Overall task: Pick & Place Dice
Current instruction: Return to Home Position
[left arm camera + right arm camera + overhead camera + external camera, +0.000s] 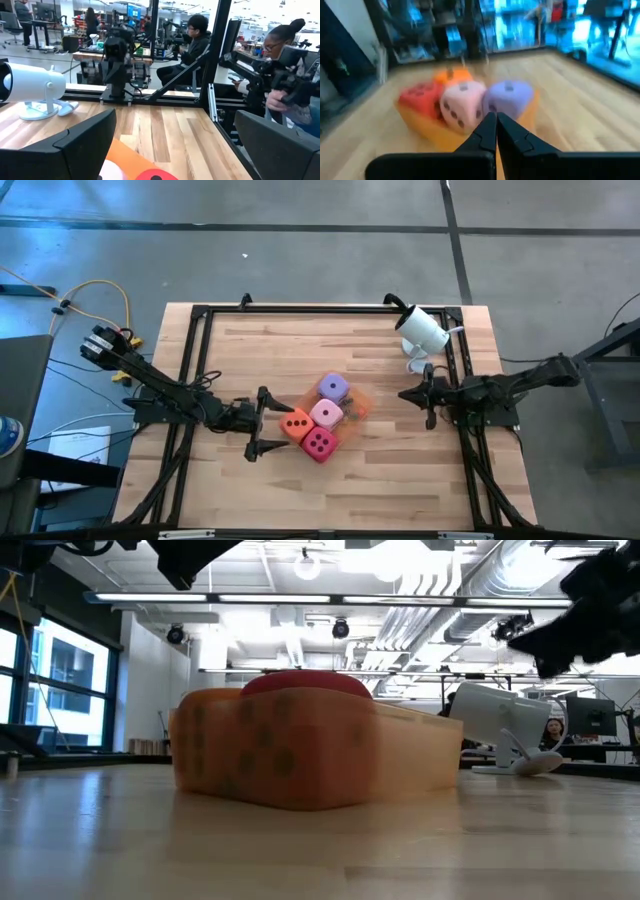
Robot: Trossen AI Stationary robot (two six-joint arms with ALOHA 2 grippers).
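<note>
Jaws on the left gripper [272, 423] are standing wide apart with nothing between them, opening toward the orange tray's side but well above it; no finger is touching the tray. The right gripper [496, 122] is pressing its fingers together, empty, pointing at the tray from the opposite side and hanging clear of it.

My worry is the left side. With those fingers spread high above the tray, a sideways drift would pass over the low wall, but coming down too far could catch it and drag or tilt the tray. That could spill a die, since the dice are rising well above the rim.

All four dice [462, 105] are sitting inside the tray, packed against one another. The purple die [333, 388] is lying at one end and the magenta die [319, 444] at the opposite end. The light pink die [326, 414] is resting between them, and the orange die [296, 423] is on the side toward the left gripper. They are looking soft and foam-like, with rounded corners and dark pips.
</note>
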